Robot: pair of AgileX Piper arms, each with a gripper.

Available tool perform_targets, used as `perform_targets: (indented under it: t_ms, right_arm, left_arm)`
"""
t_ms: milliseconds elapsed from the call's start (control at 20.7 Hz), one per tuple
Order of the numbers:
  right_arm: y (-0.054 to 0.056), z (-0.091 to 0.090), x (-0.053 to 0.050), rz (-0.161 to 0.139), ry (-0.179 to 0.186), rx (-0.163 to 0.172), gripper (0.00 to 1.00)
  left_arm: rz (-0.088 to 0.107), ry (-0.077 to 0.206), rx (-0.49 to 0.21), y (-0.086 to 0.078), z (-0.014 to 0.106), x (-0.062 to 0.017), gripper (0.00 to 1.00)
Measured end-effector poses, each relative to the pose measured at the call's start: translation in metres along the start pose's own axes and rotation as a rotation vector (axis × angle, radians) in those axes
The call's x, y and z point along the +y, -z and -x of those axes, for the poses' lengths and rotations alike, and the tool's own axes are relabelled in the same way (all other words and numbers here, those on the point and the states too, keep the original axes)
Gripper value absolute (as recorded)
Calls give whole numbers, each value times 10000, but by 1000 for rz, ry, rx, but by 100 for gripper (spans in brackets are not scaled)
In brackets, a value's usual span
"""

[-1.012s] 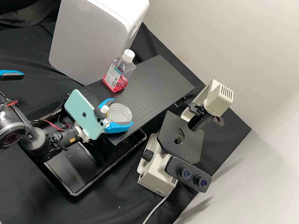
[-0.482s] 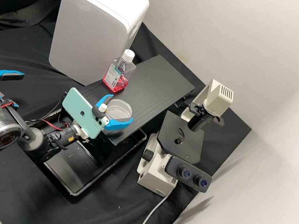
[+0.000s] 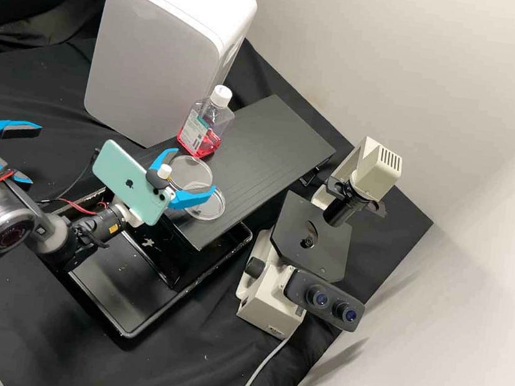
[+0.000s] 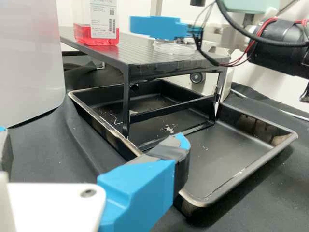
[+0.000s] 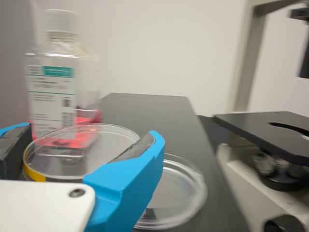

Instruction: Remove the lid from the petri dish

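Right gripper [image 3: 192, 172] clasps lid [image 3: 188, 176] just above dish [image 3: 210, 207].

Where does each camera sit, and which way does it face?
High view: above the bench, overlooking left gripper, right gripper, shelf, microscope.
Left wrist view: low by the tray, facing the shelf; left gripper in front.
Right wrist view: over the shelf, facing the bottle; right gripper holds the lid.
Both wrist views share the bottle.
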Motion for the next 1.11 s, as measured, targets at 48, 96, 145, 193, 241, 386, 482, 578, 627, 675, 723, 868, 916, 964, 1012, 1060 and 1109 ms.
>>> perform_targets:
  t_ms: [48,96,145,193,241,386,482,578,627,675,723,868,916,964,1012,1060,1109]
  right_arm:
    - [35,1,-34,9,8,8,0]
    - [67,3,-66,15,18,19,0]
    - [91,5,-89,16,23,23,0]
    - [106,6,-104,18,25,25,0]
    - [115,7,-120,19,30,28,0]
    - [122,6,-150,24,41,31,0]
    - [106,1,-167,25,47,25,0]
    - [89,-3,-186,25,54,18,0]
    - [89,-3,-186,25,54,18,0]
    - [86,-4,-181,26,51,19,0]
    - [78,-4,-173,26,48,15,0]
    - [55,-7,-146,27,37,9,0]
    - [54,-7,-144,27,36,8,0]
    - [46,-8,-137,27,33,5,0]
    - [42,-8,-133,27,32,3,0]
    - [37,-9,-128,28,30,2,0]
    - [37,-9,-128,28,30,2,0]
  left_arm:
    - [0,0,0,0,0,0,100]
    - [0,0,0,0,0,0,100]
    - [0,0,0,0,0,0,100]
    - [0,0,0,0,0,0,100]
    - [0,0,0,0,0,0,100]
    - [0,0,0,0,0,0,100]
    - [0,0,0,0,0,0,100]
    - [0,0,0,0,0,0,100]
    - [-1,2,1,2,-2,-5,100]
    - [-3,5,3,4,-4,-11,100]
    - [-4,9,4,6,-6,-19,100]
    - [-5,11,5,7,-7,-23,100]
    - [-5,11,5,7,-7,-23,100]
    - [-5,11,5,7,-7,-23,100]
    - [-5,11,5,7,-7,-23,100]
    - [-5,11,5,7,-7,-23,100]
    - [-5,11,5,7,-7,-23,100]
